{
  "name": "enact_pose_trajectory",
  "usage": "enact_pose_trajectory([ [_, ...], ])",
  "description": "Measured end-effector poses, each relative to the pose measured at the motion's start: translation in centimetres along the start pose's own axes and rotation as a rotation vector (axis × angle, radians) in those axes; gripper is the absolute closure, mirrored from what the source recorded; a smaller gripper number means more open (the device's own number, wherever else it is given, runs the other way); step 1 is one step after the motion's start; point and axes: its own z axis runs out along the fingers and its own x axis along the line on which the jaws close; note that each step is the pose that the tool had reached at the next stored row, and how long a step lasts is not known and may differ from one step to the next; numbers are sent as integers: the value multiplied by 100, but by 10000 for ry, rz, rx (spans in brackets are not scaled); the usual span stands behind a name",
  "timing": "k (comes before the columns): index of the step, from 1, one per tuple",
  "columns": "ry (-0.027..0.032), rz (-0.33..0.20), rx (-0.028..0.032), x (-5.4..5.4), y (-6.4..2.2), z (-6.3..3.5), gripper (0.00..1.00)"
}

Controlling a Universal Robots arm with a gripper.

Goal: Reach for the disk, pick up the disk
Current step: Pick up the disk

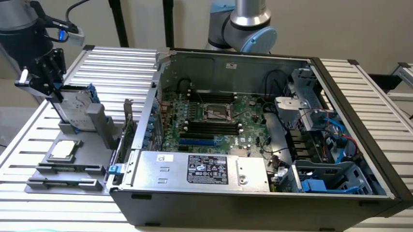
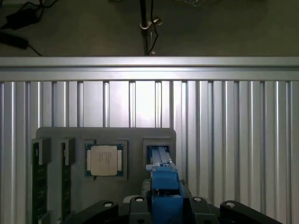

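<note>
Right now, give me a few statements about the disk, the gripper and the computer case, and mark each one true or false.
1. The disk stands on edge in the gray holder. True.
2. The processor chip lies inside the computer case. False: it lies in the gray holder, outside the case.
3. The gripper hangs over the motherboard. False: it is at the disk, beside the case.
4. The computer case is open. True.

Exterior view: high, oblique, wide over computer case (image 1: 258, 205) and slatted table (image 1: 123, 63). Wrist view: close, facing down. Shared, at exterior view's left: gray tray (image 1: 65, 170) (image 2: 105, 135), disk (image 1: 76, 108) (image 2: 164, 184), processor chip (image 1: 63, 150) (image 2: 103, 160).
</note>
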Motion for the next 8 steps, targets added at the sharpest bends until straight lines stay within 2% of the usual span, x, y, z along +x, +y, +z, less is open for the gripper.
enact_pose_trajectory([
  [4, 1, 0, -1, 0, 0, -41, 67],
  [8, -2, 0, 0, -2, -1, -180, 67],
])
